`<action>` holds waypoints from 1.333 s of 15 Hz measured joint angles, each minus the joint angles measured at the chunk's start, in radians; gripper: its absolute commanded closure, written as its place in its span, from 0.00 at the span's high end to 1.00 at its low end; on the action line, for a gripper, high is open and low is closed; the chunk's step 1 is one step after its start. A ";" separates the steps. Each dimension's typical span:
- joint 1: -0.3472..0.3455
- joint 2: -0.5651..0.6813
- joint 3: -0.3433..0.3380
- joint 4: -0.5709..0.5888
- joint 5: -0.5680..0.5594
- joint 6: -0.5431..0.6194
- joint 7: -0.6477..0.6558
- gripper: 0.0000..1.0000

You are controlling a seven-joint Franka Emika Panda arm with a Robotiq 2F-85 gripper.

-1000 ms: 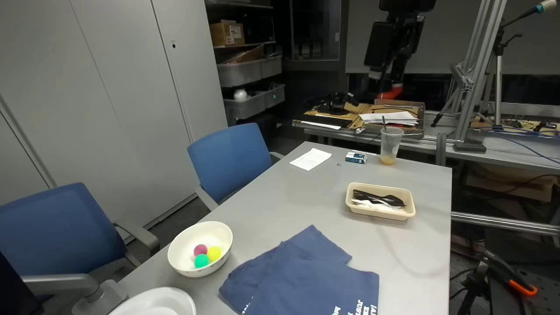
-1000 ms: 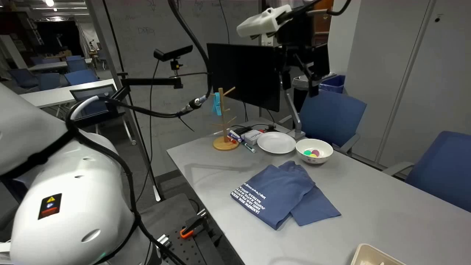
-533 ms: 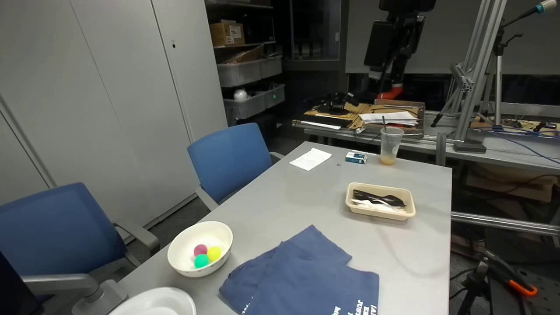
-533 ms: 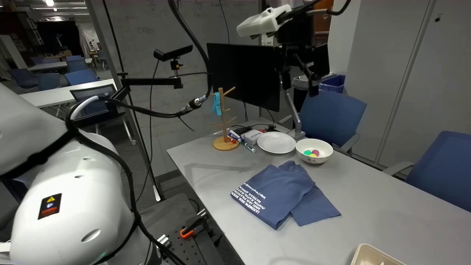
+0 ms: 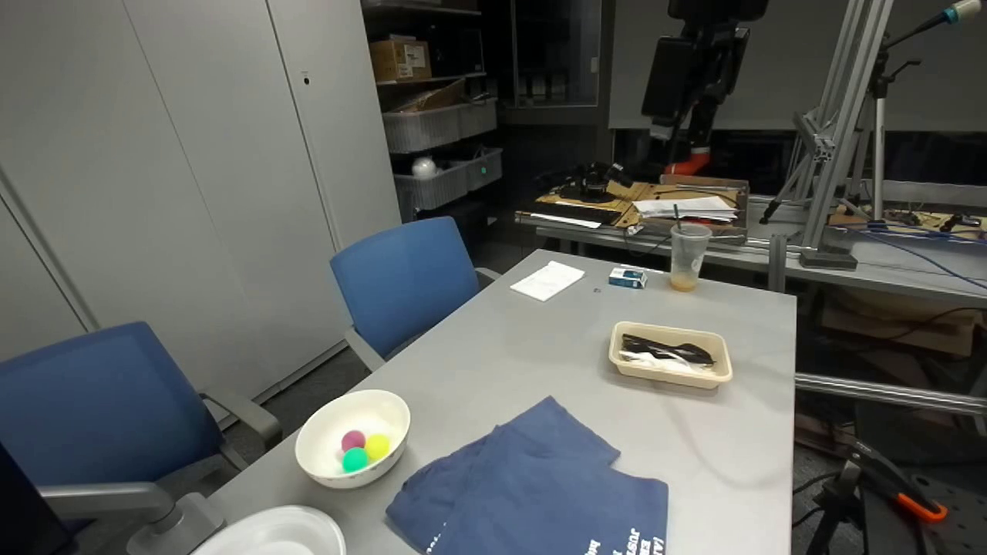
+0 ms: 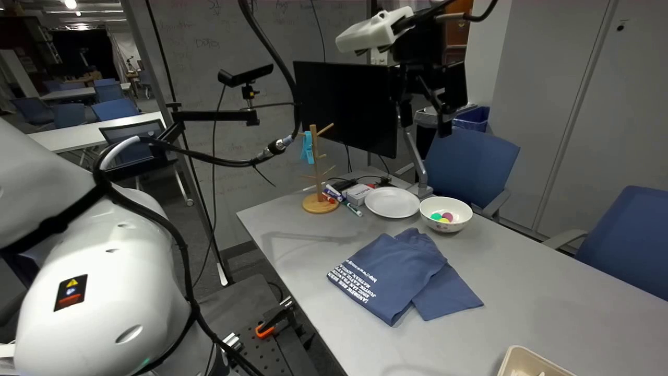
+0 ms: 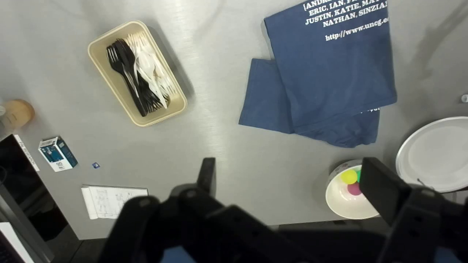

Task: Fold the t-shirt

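The navy-blue t-shirt [image 5: 570, 493] lies partly folded on the grey table in both exterior views [image 6: 391, 271]. Its layers overlap unevenly, with one flap [image 6: 449, 297] sticking out at an angle and a crumpled part near the bowl. White lettering shows along one edge; the wrist view cuts off that end of the t-shirt [image 7: 332, 73]. My gripper [image 6: 424, 122] hangs high above the table, apart from the t-shirt. In the wrist view the gripper [image 7: 288, 160] is open, its fingers wide apart with nothing between them.
A white bowl [image 5: 385, 416] with three coloured balls stands close to the t-shirt, with a white plate [image 6: 392, 202] beside it. A beige cutlery tray [image 7: 109, 82], a notepad [image 5: 547, 280] and a cup [image 5: 688, 258] are farther along the table. A wooden stand [image 6: 319, 203] and monitor [image 6: 344, 107] are at the other end.
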 measured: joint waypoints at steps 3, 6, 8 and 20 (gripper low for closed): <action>0.000 0.000 0.000 0.000 0.000 0.000 0.000 1.00; 0.000 0.000 0.000 0.000 0.000 0.000 0.000 1.00; 0.000 0.000 0.000 0.000 0.000 0.000 0.000 1.00; 0.023 0.088 0.023 -0.083 0.005 0.070 0.029 1.00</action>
